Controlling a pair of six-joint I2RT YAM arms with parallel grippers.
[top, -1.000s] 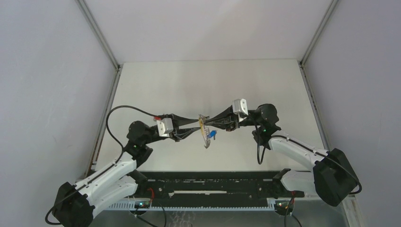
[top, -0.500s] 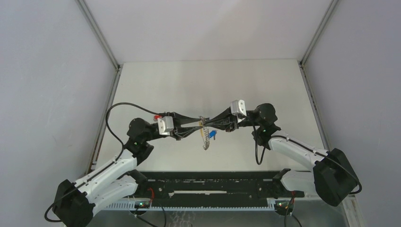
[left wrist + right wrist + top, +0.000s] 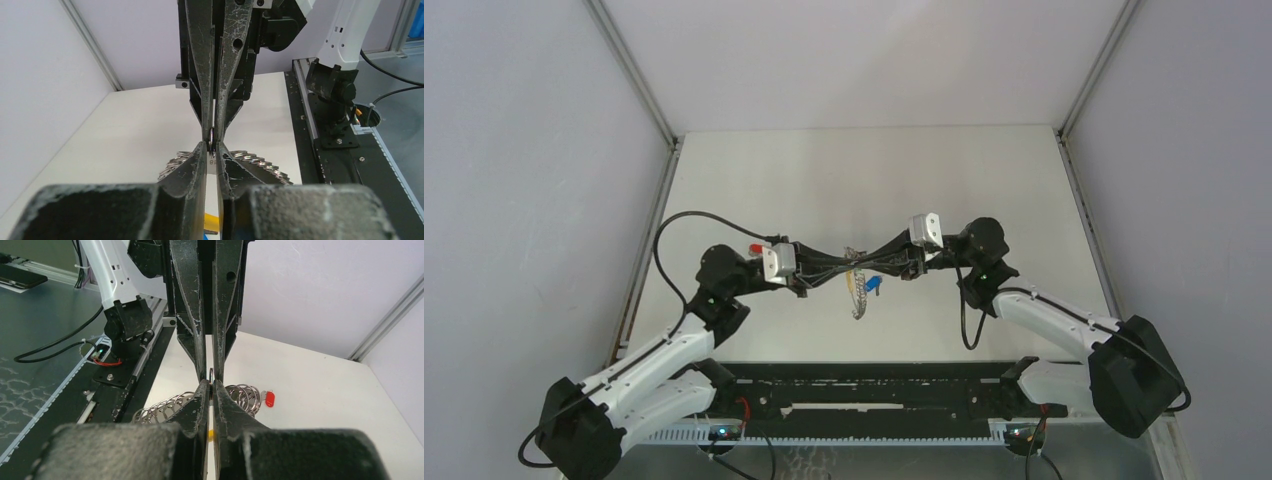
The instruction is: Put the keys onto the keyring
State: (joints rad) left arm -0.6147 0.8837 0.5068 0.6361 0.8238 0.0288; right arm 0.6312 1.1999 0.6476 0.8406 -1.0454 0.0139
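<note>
The left gripper (image 3: 843, 266) and the right gripper (image 3: 865, 264) meet tip to tip above the table (image 3: 824, 180). The keyring (image 3: 212, 144) sits right at that meeting point.

Only the wrist views show the grip. In the right wrist view, the right fingers (image 3: 200, 395) are pressed together on the thin ring's edge. In the left wrist view, the left fingers (image 3: 199, 155) stand a narrow slit apart with the ring between their tips. Whether they pinch it cannot be told.

The top view shows the yellow tab (image 3: 852, 281) and the blue-headed key (image 3: 876, 287) just below the joined tips. The wrist views show the silvery chain (image 3: 242, 394) spreading to both sides behind the tips.

The red-headed key (image 3: 269, 399) lies on the table, apart from the ring. In the top view it lies beside the left wrist, well back from the left fingertips. The left wrist view does not show it.
</note>
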